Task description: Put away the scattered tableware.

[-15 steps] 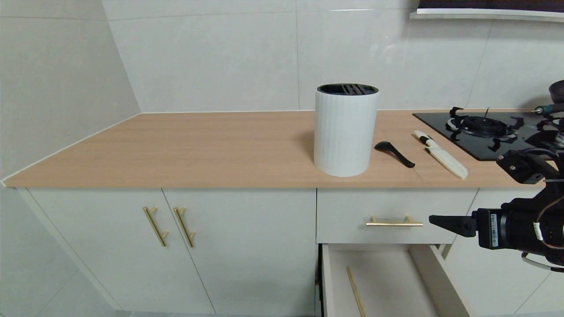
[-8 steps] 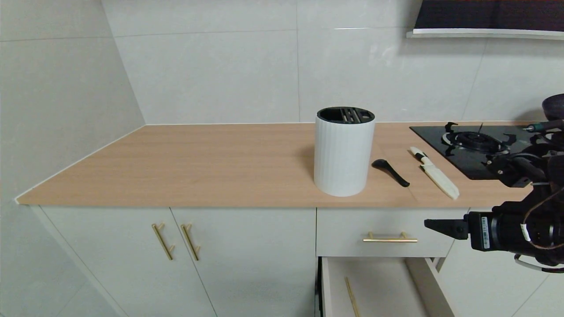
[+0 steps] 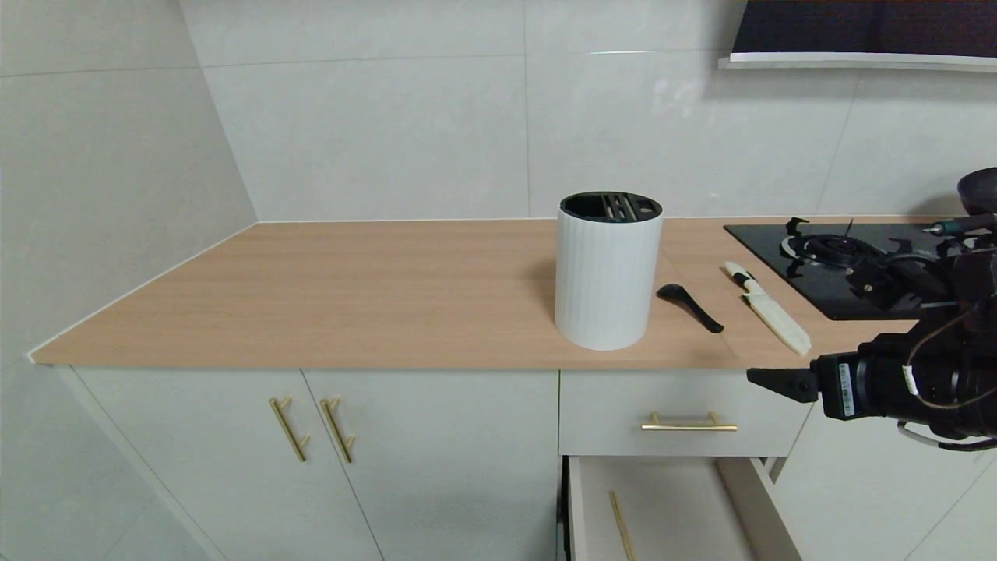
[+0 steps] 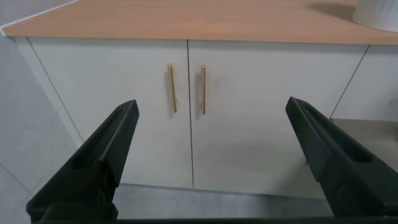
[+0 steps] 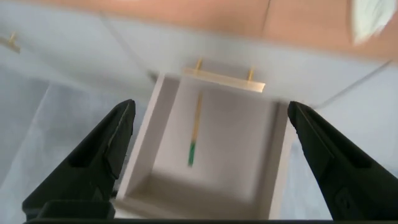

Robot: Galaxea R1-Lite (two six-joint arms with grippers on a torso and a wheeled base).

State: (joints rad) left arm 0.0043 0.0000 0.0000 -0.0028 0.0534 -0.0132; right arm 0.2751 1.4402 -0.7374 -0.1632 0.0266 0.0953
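Evidently, two pieces of tableware were left on the desk [image 3: 350, 296], both near its front edge towards the right end. A black spoon [image 3: 689, 305] was laid just beside the white ribbed utensil holder [image 3: 608, 269], bowl towards the holder. A pale-bladed knife [image 3: 767, 306] was laid between the spoon and the gas hob [image 3: 841, 257], with its handle towards the back edge and its tip near the front edge.

Below the desk a drawer [image 3: 744, 499] was pulled open, and a thin wooden stick [image 5: 194, 134], probably a chopstick, was seen inside it.

The right hand [image 3: 767, 382] was held in front of the desk's front edge, above the open drawer, with its fingers [image 5: 106, 155] apart and nothing between them. The left hand [image 4: 211, 102] was held low, facing the cabinet doors [image 4: 186, 112], likewise spread and empty.

Both pieces were judged light and stiff. The spoon was judged smooth and low-lying, best pinched across the middle of its handle. The knife was judged best taken by the handle, well clear of the edge; the pale blade could be brittle if dropped.
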